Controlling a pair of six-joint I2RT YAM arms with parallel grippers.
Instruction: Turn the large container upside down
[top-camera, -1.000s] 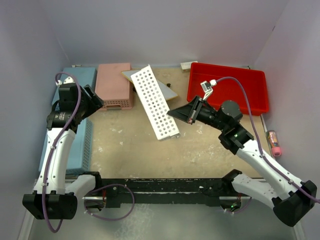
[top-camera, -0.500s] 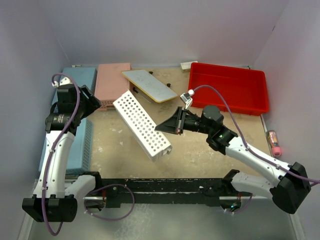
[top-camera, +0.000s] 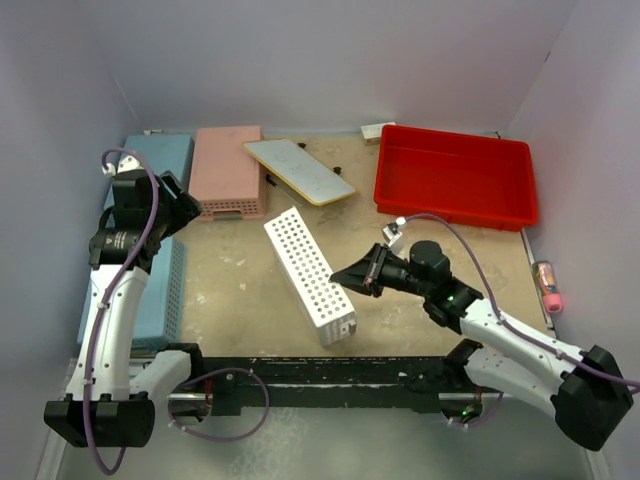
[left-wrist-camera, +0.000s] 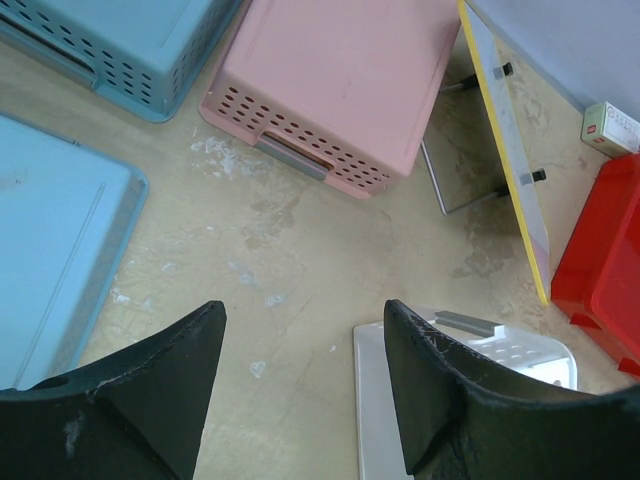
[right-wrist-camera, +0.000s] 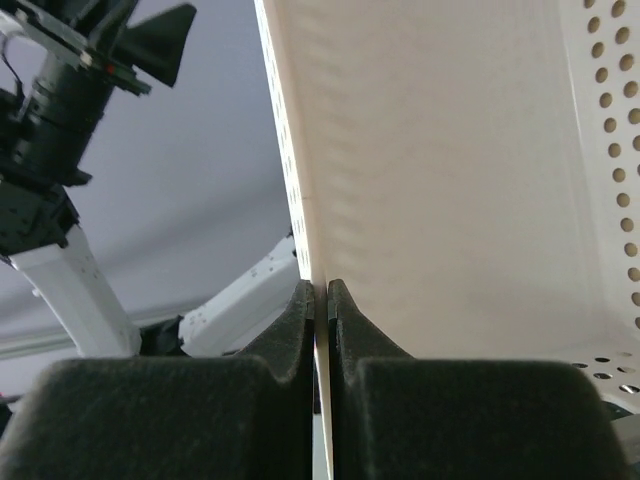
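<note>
The large container, a bright red bin (top-camera: 455, 178), stands open side up at the back right; its corner shows in the left wrist view (left-wrist-camera: 600, 270). My right gripper (top-camera: 352, 277) is well in front of it, shut on the thin wall of a white perforated basket (top-camera: 308, 272). The right wrist view shows the gripper (right-wrist-camera: 320, 290) with its pads pinching that wall (right-wrist-camera: 450, 180). My left gripper (top-camera: 190, 205) is open and empty above the table at the left (left-wrist-camera: 305, 315), far from the red bin.
A pink perforated basket (top-camera: 229, 168) lies upside down at the back left, with light-blue baskets (top-camera: 152, 285) along the left wall. A yellow-edged board (top-camera: 298, 170) leans at back centre. A small white box (top-camera: 377, 130) and a pink tube (top-camera: 548, 285) lie by the walls.
My right gripper has pulled the white basket from near the yellow-edged board to the table's middle and towards the near edge, swinging it round. The left arm has barely moved.
</note>
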